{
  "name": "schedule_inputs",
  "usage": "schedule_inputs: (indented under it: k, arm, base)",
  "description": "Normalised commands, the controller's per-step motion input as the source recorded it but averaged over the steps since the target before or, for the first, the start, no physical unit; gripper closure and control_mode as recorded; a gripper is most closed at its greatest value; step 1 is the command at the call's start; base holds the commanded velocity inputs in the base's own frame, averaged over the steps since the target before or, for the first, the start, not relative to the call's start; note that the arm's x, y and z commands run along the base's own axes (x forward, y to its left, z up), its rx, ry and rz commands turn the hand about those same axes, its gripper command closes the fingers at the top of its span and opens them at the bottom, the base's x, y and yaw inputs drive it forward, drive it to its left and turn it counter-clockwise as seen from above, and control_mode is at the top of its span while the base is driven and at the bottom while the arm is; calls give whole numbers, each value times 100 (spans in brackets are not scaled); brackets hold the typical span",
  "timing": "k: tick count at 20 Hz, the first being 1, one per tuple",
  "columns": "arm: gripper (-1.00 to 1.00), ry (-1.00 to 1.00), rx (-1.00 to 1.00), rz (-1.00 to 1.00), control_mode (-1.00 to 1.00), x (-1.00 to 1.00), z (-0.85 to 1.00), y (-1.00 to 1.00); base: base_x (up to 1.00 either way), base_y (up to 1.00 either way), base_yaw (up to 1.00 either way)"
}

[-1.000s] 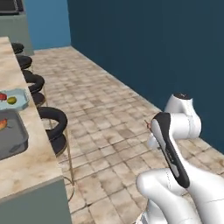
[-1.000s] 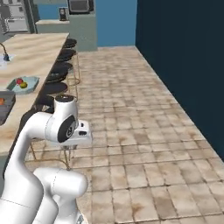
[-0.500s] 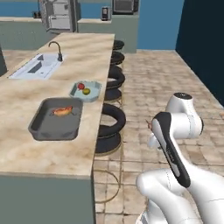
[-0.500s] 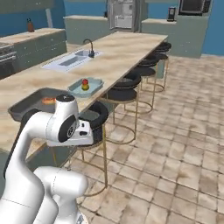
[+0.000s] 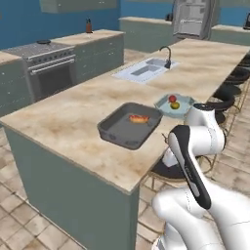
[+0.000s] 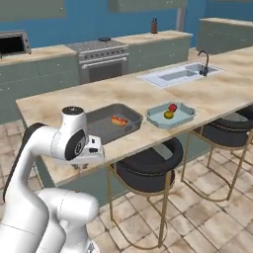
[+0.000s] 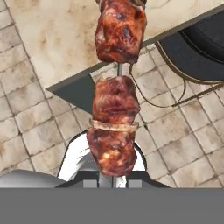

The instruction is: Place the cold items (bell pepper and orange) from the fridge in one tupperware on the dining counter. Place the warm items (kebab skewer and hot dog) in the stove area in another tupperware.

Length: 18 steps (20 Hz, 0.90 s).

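Gripper [image 7: 114,177] shut on kebab skewer [image 7: 116,89], hanging off the dining counter [image 5: 73,122] edge above black stool [image 6: 146,165]. Grey tupperware [image 5: 117,133] with hot dog [image 5: 139,118] near that edge; light tupperware [image 6: 184,118] beside it.

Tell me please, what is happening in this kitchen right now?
The robot arm is carrying a kebab skewer in its gripper, beside the dining counter. On the counter a dark grey tupperware already holds the hot dog, and a light blue tupperware next to it holds the bell pepper and the orange. The skewer is not yet in the grey container.
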Motion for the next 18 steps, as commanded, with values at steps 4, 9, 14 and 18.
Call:
schedule_inputs:
  k: [4,9,14,18]
  arm:
    - [100,0,0,0,100,0,0,0]
    - [100,0,0,0,100,0,0,0]
    - [100,0,0,0,100,0,0,0]
    - [100,0,0,0,100,0,0,0]
  base:
    - [17,-61,79]
    - [17,-88,59]
    - [25,-73,19]
    - [7,-2,1]
